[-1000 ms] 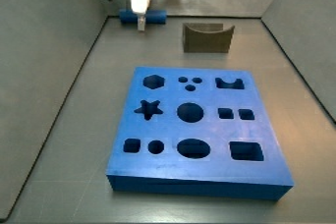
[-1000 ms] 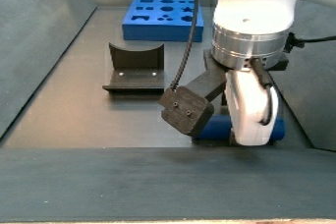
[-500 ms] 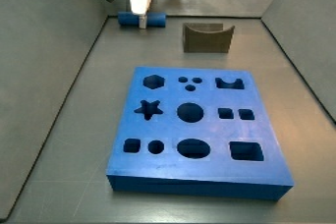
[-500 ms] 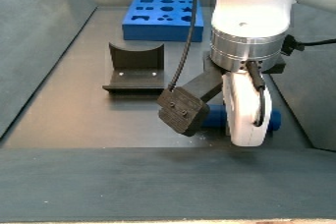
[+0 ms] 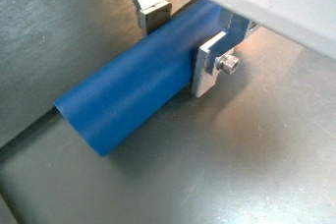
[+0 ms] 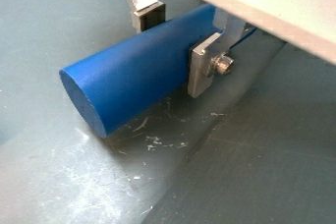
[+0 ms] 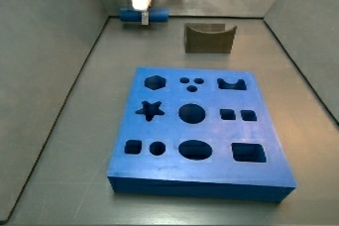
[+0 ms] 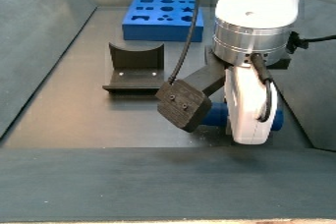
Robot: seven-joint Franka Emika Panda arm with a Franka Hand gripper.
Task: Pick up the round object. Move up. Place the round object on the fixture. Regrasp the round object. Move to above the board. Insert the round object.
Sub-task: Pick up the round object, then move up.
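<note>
My gripper [image 5: 182,43] is shut on the round object [image 5: 138,85], a smooth blue cylinder lying crosswise between the silver fingers [image 5: 210,66]; both wrist views show this, with the peg [image 6: 132,76] on the grey floor. In a side view the gripper [image 7: 141,6] holds the peg [image 7: 139,16] at the far left, left of the olive-brown fixture [image 7: 208,38] and beyond the blue board [image 7: 179,131]. From the opposite side the gripper [image 8: 247,122] and peg [image 8: 272,115] are near, right of the fixture [image 8: 134,68]; the board [image 8: 151,31] lies far behind.
Grey walls enclose the floor on the left, right and back. A dark wrist camera block [image 8: 184,103] hangs above the fingers, clear of the floor. Bare floor lies between the peg and the fixture.
The gripper has closed on the blue peg; the peg still rests on the floor. Fixture and board have not moved.
</note>
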